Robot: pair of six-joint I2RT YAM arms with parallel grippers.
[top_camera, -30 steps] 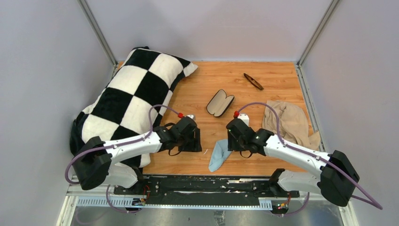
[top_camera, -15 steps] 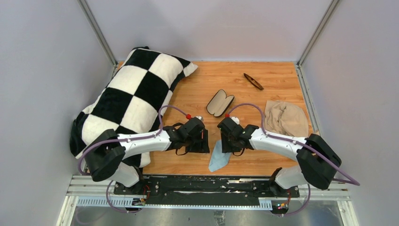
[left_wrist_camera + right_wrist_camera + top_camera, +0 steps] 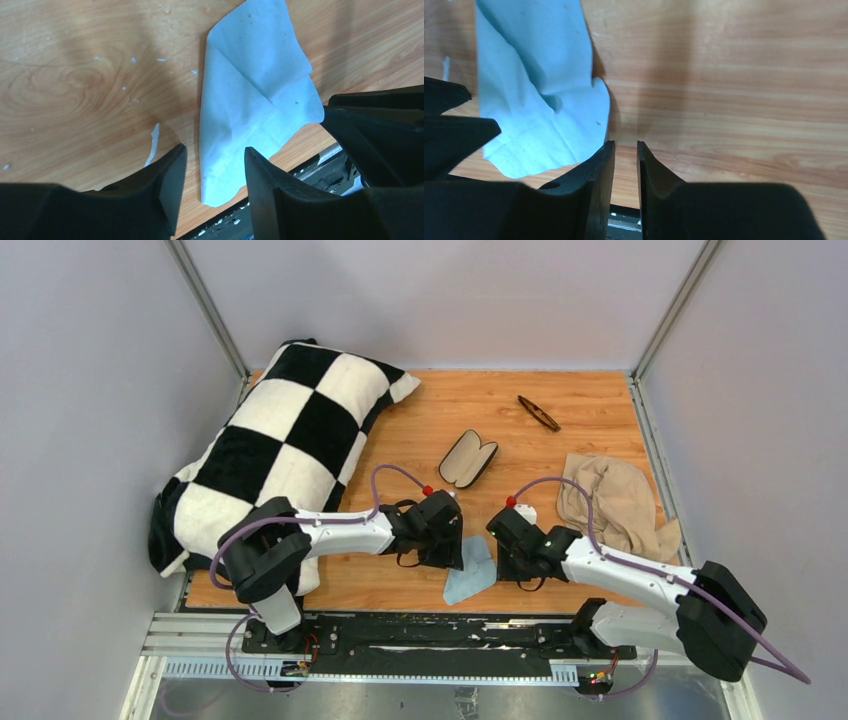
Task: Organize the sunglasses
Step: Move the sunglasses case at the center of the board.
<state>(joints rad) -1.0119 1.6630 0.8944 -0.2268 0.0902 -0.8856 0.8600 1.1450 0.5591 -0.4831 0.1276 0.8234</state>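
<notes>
Top external, 6 o'clock: left gripper (image 3: pixel 214 150) half-open astride blue cloth (image 3: pixel 470 578), right gripper (image 3: pixel 626 143) nearly closed, empty; likely next, pinch cloth; sunglasses (image 3: pixel 538 413) lie at 1 o'clock.

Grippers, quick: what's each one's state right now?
Left gripper: open, over the blue cloth, gripping nothing.
Right gripper: nearly closed, slim gap, empty.

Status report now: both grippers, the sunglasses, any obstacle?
Left gripper open over the light blue cloth. Right gripper narrowly open, empty, beside it. Sunglasses untouched at far side, outside the open case. Nothing blocking them.
</notes>
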